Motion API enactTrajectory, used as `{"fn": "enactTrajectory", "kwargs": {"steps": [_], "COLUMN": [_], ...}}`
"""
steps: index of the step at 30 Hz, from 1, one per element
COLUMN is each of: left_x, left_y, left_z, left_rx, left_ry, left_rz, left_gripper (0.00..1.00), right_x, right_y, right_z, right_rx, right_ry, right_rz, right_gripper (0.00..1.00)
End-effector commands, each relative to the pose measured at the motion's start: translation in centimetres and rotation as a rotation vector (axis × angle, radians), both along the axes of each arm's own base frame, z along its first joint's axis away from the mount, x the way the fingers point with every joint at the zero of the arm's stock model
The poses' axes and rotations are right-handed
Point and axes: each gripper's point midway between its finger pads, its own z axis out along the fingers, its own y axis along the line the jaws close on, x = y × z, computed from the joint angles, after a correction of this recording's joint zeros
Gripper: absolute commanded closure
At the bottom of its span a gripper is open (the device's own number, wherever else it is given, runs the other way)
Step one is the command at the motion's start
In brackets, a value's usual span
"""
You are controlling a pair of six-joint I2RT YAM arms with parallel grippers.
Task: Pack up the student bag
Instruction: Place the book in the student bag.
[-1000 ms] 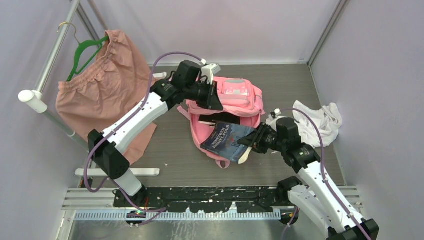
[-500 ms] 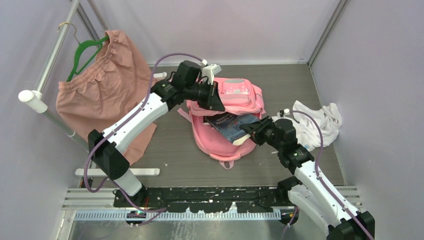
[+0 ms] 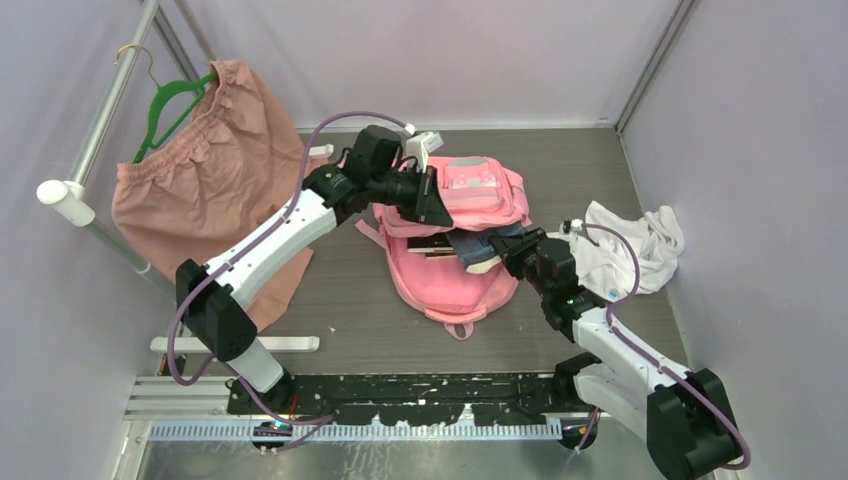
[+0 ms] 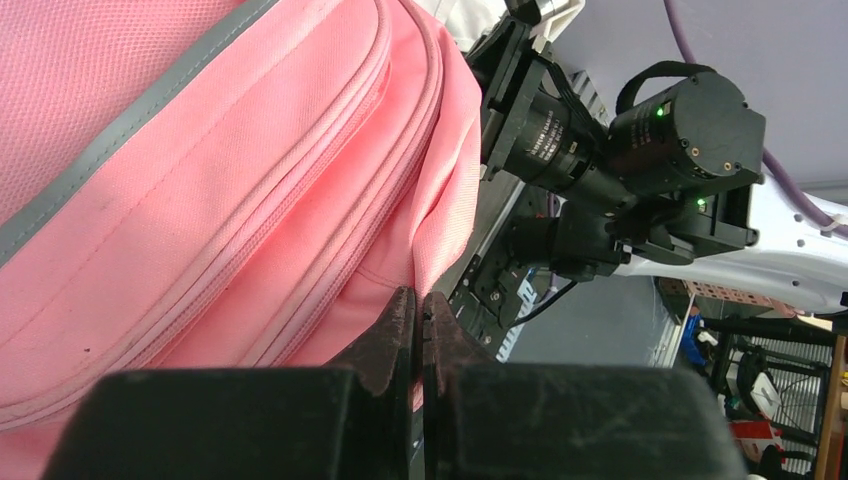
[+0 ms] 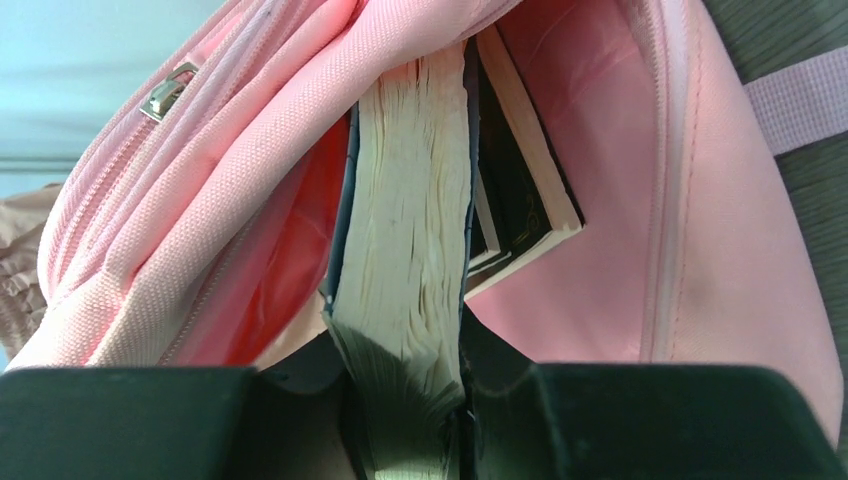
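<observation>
The bright pink student bag (image 3: 450,280) lies on the grey floor in the middle. My left gripper (image 3: 428,200) is shut on the bag's upper flap and holds the opening up; in the left wrist view the pink fabric (image 4: 250,180) is pinched between the closed fingers. My right gripper (image 3: 505,258) is shut on a dark blue paperback book (image 3: 480,245), now mostly inside the opening. In the right wrist view the book's page edge (image 5: 415,230) goes into the bag (image 5: 620,260), beside another book (image 5: 520,200) lying inside.
A dusty-pink garment (image 3: 200,180) hangs on a green hanger (image 3: 165,105) from the rail at left. A white cloth (image 3: 640,245) lies at the right beside my right arm. Pale lavender walls close in the back and right.
My right gripper has moved forward and down, pushing the blue book from on top of the bag into its opening. My left gripper has kept hold of the flap.
</observation>
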Motion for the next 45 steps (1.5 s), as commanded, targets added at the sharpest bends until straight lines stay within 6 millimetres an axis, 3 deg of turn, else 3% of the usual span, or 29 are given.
{"fn": "enactTrajectory", "kwargs": {"steps": [1,7,14,21,22,24,25,27,32,45], "left_x": [-2.1,-2.1,-2.2,-2.3,-2.3,-2.3,-2.3,-2.3,-2.3,-2.3], "left_y": [-0.5,-0.8,-0.8,-0.6,-0.6,-0.7,-0.7,-0.7,-0.6,-0.4], "left_z": [5.6,5.9,6.4,6.5,6.5,6.4,6.4,6.3,6.0,5.4], "left_rx": [-0.153,-0.177,-0.189,-0.189,-0.190,-0.191,-0.191,-0.192,-0.190,-0.195], "left_ry": [-0.074,-0.061,-0.063,-0.070,-0.069,-0.063,-0.060,-0.060,-0.060,-0.066], "left_rz": [-0.079,-0.077,-0.079,-0.074,-0.073,-0.073,-0.073,-0.073,-0.069,-0.053], "left_gripper": [1.00,1.00,1.00,1.00,1.00,1.00,1.00,1.00,1.00,1.00], "right_x": [2.5,2.9,4.8,6.8,7.1,7.4,7.2,6.5,3.6,-8.1], "right_y": [-1.2,-2.8,0.2,2.8,3.1,3.6,3.8,3.7,2.5,-3.3], "right_z": [6.3,3.3,2.9,3.8,3.5,2.8,2.7,2.4,2.2,4.6], "right_rx": [0.091,0.045,0.028,0.032,0.022,0.000,0.000,0.002,-0.032,-0.184], "right_ry": [-0.248,-0.124,-0.132,-0.169,-0.153,-0.125,-0.121,-0.116,-0.086,-0.040], "right_rz": [-0.132,-0.285,-0.293,-0.287,-0.281,-0.266,-0.254,-0.240,-0.199,-0.050], "right_gripper": [0.99,0.99,0.99,0.99,0.91,0.48,0.37,0.28,0.18,0.13]}}
